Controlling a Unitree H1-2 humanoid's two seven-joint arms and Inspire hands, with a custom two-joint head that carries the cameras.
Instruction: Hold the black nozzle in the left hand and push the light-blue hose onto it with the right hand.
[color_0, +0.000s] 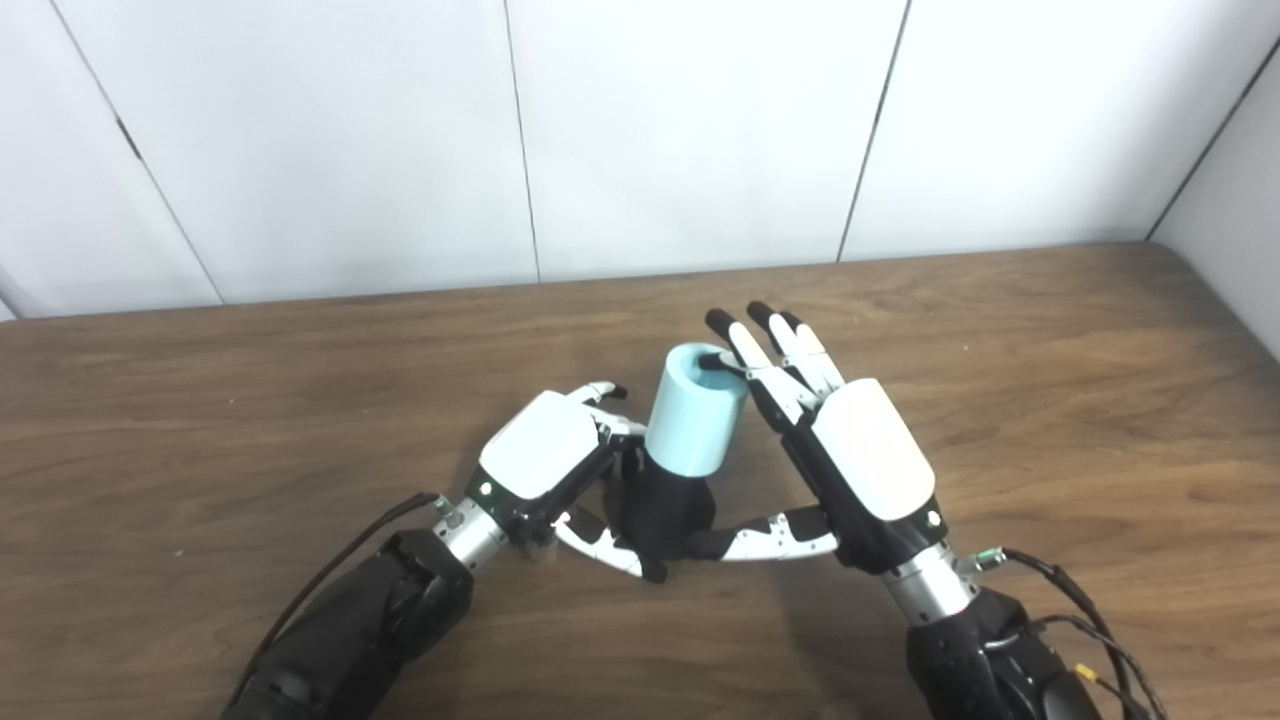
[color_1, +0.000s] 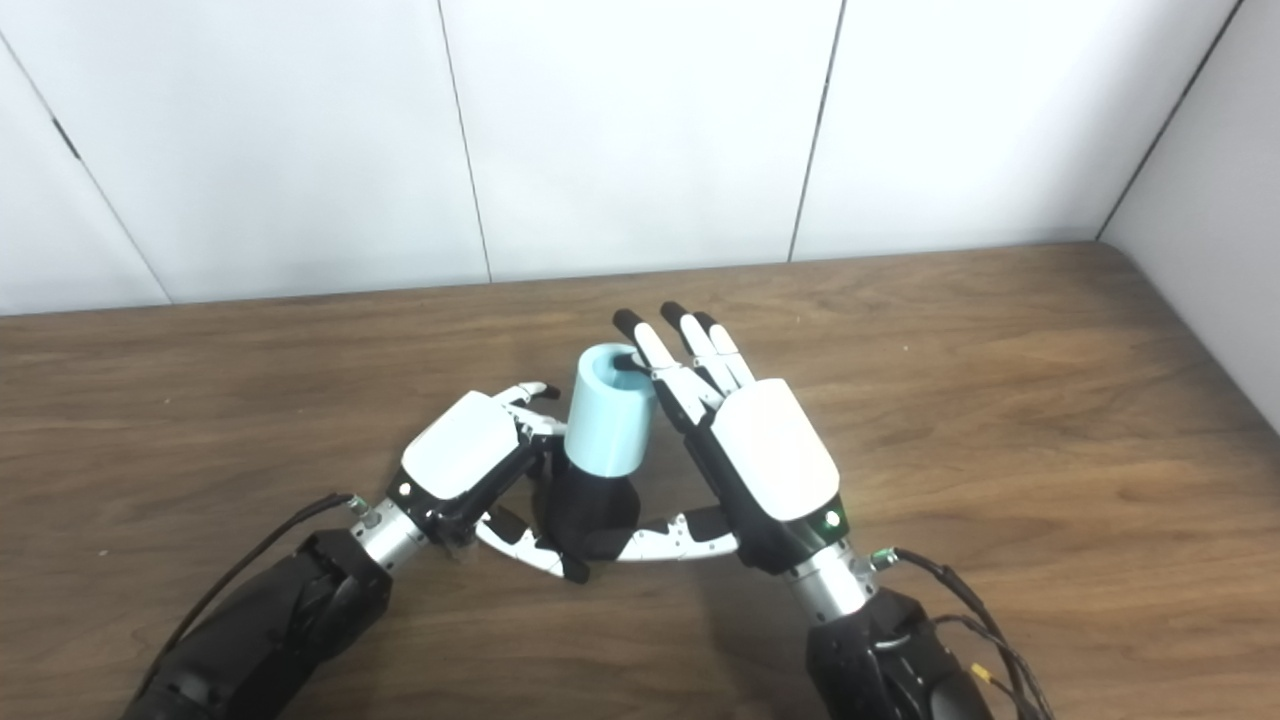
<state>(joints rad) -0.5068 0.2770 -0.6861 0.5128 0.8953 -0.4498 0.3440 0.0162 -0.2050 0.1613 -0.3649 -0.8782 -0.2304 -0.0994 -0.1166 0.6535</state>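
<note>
The brown wood-grain counter (color_0: 1000, 400) carries the whole job, and both arms come in from its near edge and meet at the middle, so the two parts can be worked between them.

The right hand (color_0: 860, 450) is the larger shape in view, just right of the parts. It is spread, not closed: its fingers (color_0: 775, 350) stand up beside the far right of the hose, one dark tip reaching the hose's top rim, while the thumb lies low toward the left, reaching the nozzle's base. It holds nothing firmly; by my reading this flat, open posture suits pressing or steadying the hose, not gripping it.

The left hand (color_0: 545, 455) sits just left of the parts, curled around the nozzle. Its fingers wrap to the far side and its thumb crosses under the near side, so it grips the nozzle and braces it against a push from above.

The light-blue hose (color_0: 695, 415) is a short thick sleeve standing nearly upright, leaning slightly right, open end up, in the middle of the counter between the hands. Its lower end already sits over the top of the nozzle, so the joint looks at least started; how deep it is seated I cannot tell.

The black nozzle (color_0: 665, 510) shows only below the hose, a dark flared body at the near side, held upright so the hose can slide straight down.
</note>
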